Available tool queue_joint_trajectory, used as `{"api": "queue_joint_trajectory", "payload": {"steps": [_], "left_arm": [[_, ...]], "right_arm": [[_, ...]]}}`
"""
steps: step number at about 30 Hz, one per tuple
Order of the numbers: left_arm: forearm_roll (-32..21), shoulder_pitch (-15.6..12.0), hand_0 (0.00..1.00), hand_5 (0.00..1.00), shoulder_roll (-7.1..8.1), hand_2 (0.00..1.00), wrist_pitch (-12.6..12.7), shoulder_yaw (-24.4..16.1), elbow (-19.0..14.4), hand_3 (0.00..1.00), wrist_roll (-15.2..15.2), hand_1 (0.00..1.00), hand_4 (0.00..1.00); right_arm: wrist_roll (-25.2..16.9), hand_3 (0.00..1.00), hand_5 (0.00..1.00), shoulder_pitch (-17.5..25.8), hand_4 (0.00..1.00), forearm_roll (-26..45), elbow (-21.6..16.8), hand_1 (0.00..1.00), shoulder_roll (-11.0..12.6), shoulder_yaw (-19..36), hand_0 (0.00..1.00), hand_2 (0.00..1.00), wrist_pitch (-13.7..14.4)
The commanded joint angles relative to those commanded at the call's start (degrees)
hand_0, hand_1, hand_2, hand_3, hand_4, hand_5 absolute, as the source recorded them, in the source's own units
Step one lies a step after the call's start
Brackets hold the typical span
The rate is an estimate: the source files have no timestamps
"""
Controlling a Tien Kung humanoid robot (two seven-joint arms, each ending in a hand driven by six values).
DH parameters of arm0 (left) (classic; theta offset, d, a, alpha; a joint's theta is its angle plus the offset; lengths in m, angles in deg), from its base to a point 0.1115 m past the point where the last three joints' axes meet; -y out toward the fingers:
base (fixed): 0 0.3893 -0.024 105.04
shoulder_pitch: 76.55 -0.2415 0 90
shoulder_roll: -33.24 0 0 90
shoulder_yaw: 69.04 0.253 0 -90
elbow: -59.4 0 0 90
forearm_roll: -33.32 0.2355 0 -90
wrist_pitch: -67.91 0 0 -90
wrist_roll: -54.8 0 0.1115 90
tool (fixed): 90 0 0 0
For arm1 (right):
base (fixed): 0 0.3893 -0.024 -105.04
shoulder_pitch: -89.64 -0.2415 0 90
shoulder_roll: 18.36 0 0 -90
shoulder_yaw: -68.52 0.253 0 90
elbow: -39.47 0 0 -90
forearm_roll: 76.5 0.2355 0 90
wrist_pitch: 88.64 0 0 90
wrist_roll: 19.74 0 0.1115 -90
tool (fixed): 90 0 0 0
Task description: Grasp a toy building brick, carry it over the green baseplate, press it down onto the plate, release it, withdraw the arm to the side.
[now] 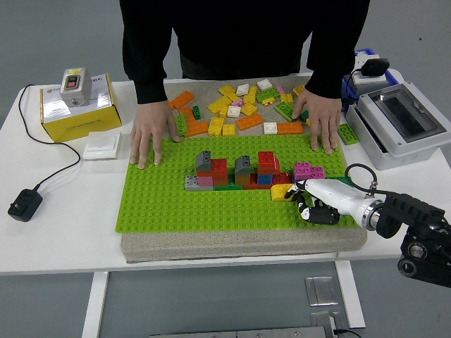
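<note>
The yellow brick sits on the green baseplate, in front of the built row of bricks — placement looks done. The right hand lies just beside it, fingers loosely curled, holding nothing. What remains is withdrawing the arm sideways — the person's hands steady the plate's far edge.
</note>
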Motion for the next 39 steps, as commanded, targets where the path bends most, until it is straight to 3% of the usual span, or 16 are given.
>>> {"api": "queue_joint_trajectory", "payload": {"steps": [15, 27, 39], "left_arm": [[-0.2, 0.0, 0.686, 0.536, -0.11, 0.562, -0.2, 0.1, 0.0, 0.647, -0.3, 0.634, 0.097], [-0.5, -0.3, 0.686, 0.537, -0.05, 0.561, -0.3, 0.0, 0.0, 0.645, 0.1, 0.634, 0.1], [-0.6, -0.4, 0.687, 0.535, -0.08, 0.561, -0.6, -0.1, 0.0, 0.646, 0.0, 0.635, 0.102]], "right_arm": [[0.0, 0.739, 0.358, 0.3, 0.002, -0.1, 0.2, 0.263, 0.1, 0.5, 0.224, 0.734, 0.1], [1.7, 0.736, 0.36, 0.6, 0.002, -2.4, -4.7, 0.262, 2.1, 4.0, 0.223, 0.734, 0.2], [1.2, 0.726, 0.38, -0.3, 0.002, -1.2, -1.6, 0.26, -0.2, 2.2, 0.221, 0.727, -0.3]]}}
